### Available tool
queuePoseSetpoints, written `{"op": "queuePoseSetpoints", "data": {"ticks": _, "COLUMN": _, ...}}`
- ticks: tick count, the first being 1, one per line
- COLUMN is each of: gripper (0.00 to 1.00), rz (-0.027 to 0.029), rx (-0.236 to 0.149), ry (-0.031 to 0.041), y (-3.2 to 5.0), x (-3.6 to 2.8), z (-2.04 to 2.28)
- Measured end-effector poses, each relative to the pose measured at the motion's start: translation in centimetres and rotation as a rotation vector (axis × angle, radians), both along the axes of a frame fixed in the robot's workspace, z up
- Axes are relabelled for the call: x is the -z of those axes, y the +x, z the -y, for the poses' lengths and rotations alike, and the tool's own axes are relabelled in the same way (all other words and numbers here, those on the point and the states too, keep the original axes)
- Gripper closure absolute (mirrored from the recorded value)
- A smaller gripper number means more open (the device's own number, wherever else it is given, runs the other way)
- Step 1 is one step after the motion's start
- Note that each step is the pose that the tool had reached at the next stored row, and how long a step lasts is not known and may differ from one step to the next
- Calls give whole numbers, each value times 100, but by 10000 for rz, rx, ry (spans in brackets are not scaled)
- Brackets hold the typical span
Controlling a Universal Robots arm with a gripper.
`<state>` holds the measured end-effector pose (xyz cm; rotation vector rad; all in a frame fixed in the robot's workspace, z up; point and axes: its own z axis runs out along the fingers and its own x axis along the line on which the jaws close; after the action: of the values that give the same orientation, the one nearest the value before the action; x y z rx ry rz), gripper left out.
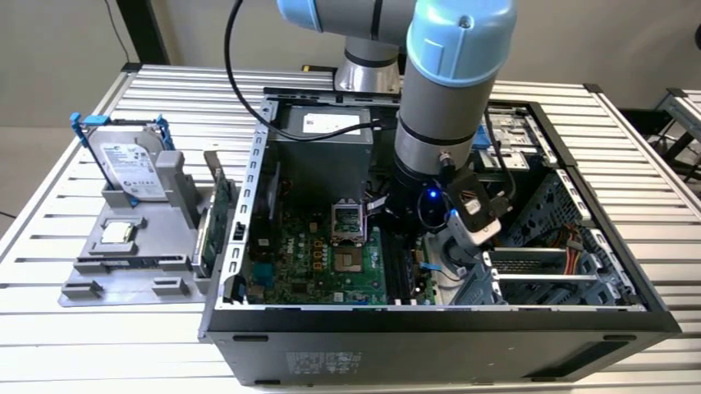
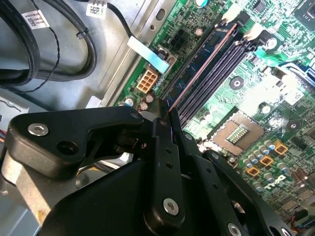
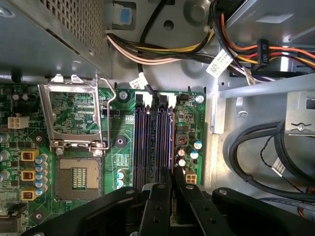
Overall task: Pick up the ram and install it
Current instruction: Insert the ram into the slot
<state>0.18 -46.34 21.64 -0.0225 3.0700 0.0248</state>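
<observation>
**Ram held at the slots, not yet seated**

The ram is seen in the second wrist view as a thin dark blue stick running away from the gripper along the black slots. Its near end is pinched between the closed fingers, so the pick-up is judged done. The board appears to lie in or just over the slot nearest the case wall; whether it is pressed home cannot be told, and the white latches at the far end look unclosed, so the seating is judged unfinished.

In the exterior view the arm is reached down steeply into the open case, with the gripper low over the motherboard. In the first wrist view the fingers are lined up with the slots directly ahead, the CPU socket well off to one side.
</observation>
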Motion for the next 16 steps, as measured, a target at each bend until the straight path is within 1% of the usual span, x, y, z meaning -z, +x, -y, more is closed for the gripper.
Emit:
{"op": "queuePoseSetpoints", "data": {"ticks": 3, "gripper": 100, "rz": 1, "rx": -5, "ry": -33, "y": 1, "x": 8, "z": 0}}
{"op": "queuePoseSetpoints", "data": {"ticks": 7, "gripper": 100, "rz": 0, "rx": -4, "ry": -74, "y": 0, "x": 52, "z": 1}}
{"op": "queuePoseSetpoints", "data": {"ticks": 16, "gripper": 100, "rz": -4, "rx": -4, "ry": -75, "y": 0, "x": 57, "z": 1}}
